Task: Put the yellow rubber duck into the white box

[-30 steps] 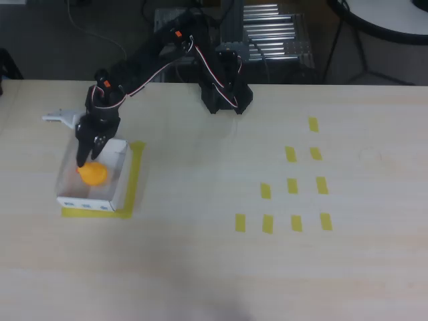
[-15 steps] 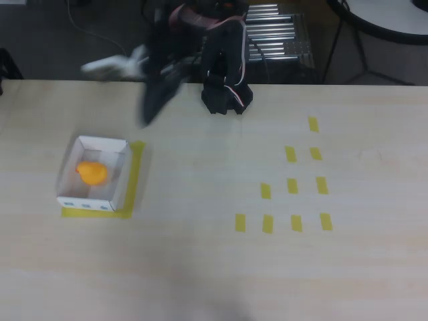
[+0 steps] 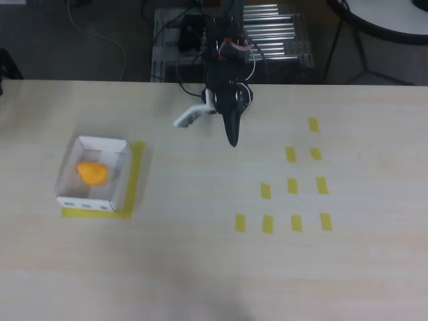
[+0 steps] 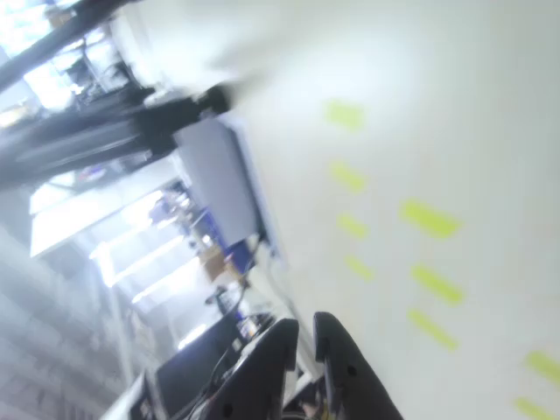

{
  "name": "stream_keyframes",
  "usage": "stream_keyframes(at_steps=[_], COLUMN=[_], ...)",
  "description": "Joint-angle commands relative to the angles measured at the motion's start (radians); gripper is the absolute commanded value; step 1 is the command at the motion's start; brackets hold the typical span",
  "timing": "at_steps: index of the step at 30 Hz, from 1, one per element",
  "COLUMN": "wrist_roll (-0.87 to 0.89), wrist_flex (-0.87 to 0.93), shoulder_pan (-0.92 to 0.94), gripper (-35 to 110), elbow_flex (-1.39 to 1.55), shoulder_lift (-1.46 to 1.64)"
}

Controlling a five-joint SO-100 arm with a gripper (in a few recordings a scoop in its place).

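One yellow rubber duck [image 3: 91, 172] sits inside the white box [image 3: 120, 179] (end effector [image 3: 233, 139] clenched, well apart).

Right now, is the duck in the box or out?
In: the yellow rubber duck lies inside the white box, enclosed by its walls.

The arm [image 3: 226, 63] is matte black plastic, with thin red and white cables looped along it and small orange-red marks near its top. A white part [image 3: 194, 115] juts from its side. The tool [image 3: 232, 136] has dark, tapered fingers [image 4: 346, 372].
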Motion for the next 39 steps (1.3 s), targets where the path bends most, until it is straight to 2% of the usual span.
stream_keyframes(at_steps=[1, 10, 39], wrist_roll=[0.018, 0.012, 0.011], wrist_flex=[0.035, 0.02, 0.02], shoulder_pan=[0.023, 0.052, 0.069], gripper=[0, 0, 0], elbow_flex=[0.146, 0.259, 0.259], shoulder_lift=[0.13, 0.14, 0.14])
